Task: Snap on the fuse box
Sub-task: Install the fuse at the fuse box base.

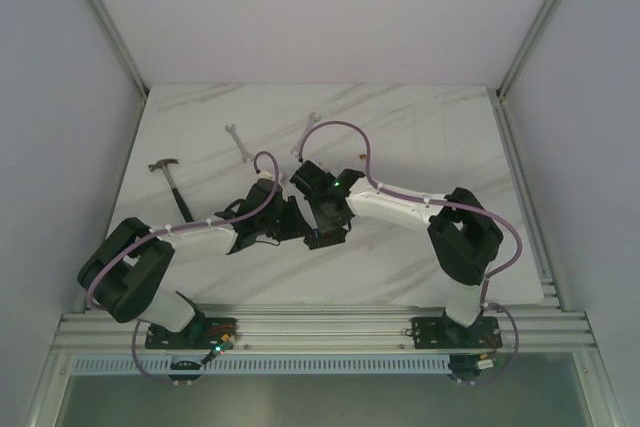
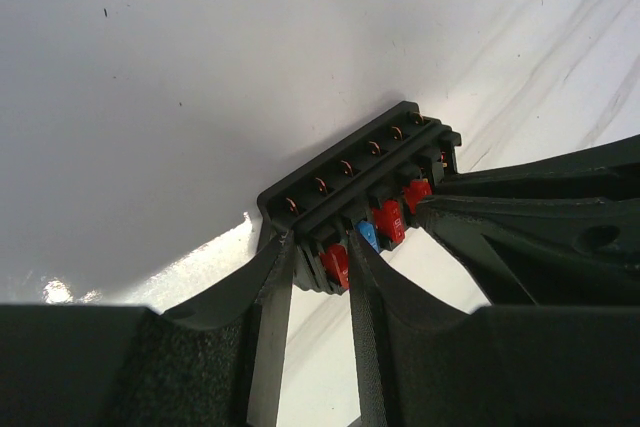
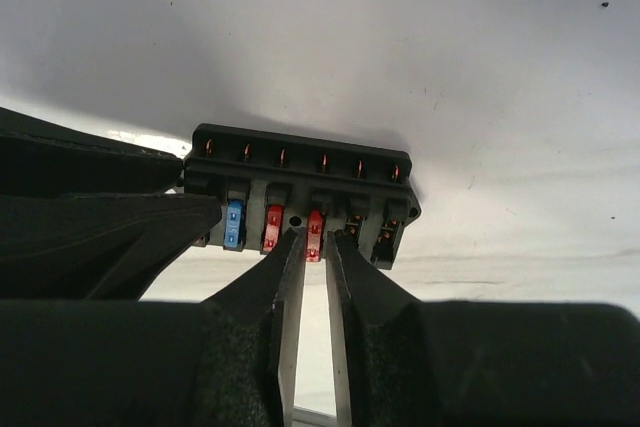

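Hammer point(image 1: 172, 184), a wrench point(image 1: 236, 142) and a second wrench point(image 1: 308, 130) only turn up in the top view, lying on the marble table point(image 1: 430, 137) left of and above centre frame. That view is little use for the fuse box though, since both arms meet mid-frame and partly cover it.

Wrist cams do the real work. In the left wrist view the fuse box point(image 2: 345, 182) is centre frame between the two grippers. The left gripper point(image 2: 320, 250) has its fingers partly spread and clamped across the near end of the box.

In the right wrist view the right gripper point(image 3: 315, 240) has its jaws just a thin slit apart, with a red fuse point(image 3: 315, 230) right between the tips. Can't tell if it's actually pinching the fuse or just flanking it.

The box's long axis runs left to right across the right wrist frame, and diagonally from lower left to upper right in the left one. The open side with the fuses faces both wrist cameras, with a row of copper terminals along the far edge.
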`<state>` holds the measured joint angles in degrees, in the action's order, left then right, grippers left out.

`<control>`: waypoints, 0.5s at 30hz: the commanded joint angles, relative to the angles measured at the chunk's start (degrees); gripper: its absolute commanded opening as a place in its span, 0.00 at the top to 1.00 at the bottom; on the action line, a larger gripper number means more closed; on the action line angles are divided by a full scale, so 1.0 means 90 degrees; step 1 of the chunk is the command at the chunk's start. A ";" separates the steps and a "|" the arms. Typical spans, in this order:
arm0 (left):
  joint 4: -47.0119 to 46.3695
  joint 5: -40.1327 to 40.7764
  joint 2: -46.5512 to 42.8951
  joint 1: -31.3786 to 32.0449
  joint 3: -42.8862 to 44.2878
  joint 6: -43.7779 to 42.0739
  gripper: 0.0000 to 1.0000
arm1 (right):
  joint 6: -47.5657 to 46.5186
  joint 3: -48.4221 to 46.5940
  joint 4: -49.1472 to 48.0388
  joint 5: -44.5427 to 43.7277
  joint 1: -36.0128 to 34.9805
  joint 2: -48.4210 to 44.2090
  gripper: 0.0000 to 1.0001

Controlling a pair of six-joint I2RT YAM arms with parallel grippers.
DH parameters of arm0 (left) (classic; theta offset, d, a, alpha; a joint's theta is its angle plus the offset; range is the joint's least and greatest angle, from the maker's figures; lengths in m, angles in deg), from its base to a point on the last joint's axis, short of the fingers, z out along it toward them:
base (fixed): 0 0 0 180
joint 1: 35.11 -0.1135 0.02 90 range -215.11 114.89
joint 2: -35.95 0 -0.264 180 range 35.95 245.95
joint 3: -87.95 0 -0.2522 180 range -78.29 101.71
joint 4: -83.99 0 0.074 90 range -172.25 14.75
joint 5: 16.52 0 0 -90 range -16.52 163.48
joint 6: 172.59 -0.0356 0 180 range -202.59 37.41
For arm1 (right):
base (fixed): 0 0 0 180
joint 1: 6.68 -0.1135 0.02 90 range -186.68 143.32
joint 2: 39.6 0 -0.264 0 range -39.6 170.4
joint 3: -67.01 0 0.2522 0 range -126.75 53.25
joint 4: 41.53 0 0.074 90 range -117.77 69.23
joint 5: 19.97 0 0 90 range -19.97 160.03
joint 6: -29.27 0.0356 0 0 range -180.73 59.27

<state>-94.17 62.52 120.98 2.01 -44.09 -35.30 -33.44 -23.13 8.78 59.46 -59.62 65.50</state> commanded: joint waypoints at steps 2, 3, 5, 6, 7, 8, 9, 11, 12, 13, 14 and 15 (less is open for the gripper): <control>0.0447 0.0007 -0.0010 -0.0025 -0.0147 -0.0173 0.63 | 0.0094 -0.0287 0.0388 0.0117 0.0024 0.0154 0.82; 0.0451 0.0007 -0.0006 -0.0023 -0.0159 -0.0166 0.63 | 0.0093 -0.0283 0.0385 0.0153 0.0030 0.0170 0.85; 0.0446 0.0011 -0.0013 -0.0022 -0.0157 -0.0166 0.63 | 0.0120 -0.0288 0.0415 0.0181 0.0038 0.0203 0.89; 0.0447 0.0006 -0.0006 -0.0026 -0.0157 -0.0164 0.63 | 0.0123 -0.0292 0.0436 0.0204 0.0039 0.0218 0.92; 0.0446 0.0008 -0.0005 -0.0024 -0.0168 -0.0159 0.63 | 0.0138 -0.0298 0.0468 0.0227 0.0042 0.0239 0.96; 0.0446 0.0016 -0.0017 -0.0018 -0.0173 -0.0157 0.63 | 0.0141 -0.0303 0.0500 0.0232 0.0048 0.0272 0.98; 0.0447 0.0014 -0.0030 -0.0023 -0.0180 -0.0157 0.63 | 0.0143 -0.0305 0.0543 0.0231 0.0052 0.0298 1.00; 0.0451 0.0030 -0.0044 -0.0025 -0.0186 -0.0147 0.63 | 0.0161 -0.0284 0.0638 0.0212 0.0053 0.0373 1.00; 0.0449 0.0034 -0.0054 -0.0021 -0.0195 -0.0147 0.63 | 0.0159 -0.0267 0.0696 0.0173 0.0065 0.0424 1.00; 0.0449 0.0034 -0.0056 -0.0022 -0.0195 -0.0147 0.63 | 0.0148 -0.0240 0.0750 0.0149 0.0072 0.0480 1.00; 0.0447 0.0031 -0.0061 -0.0023 -0.0203 -0.0138 0.63 | 0.0151 -0.0192 0.0778 0.0140 0.0066 0.0516 1.00; 0.0453 0.0034 -0.0063 -0.0026 -0.0205 -0.0137 0.62 | 0.0138 -0.0145 0.0794 0.0156 0.0065 0.0556 1.00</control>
<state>-94.19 62.54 120.94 2.01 -44.20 -35.30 -32.63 -24.99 11.03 60.66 -59.23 67.03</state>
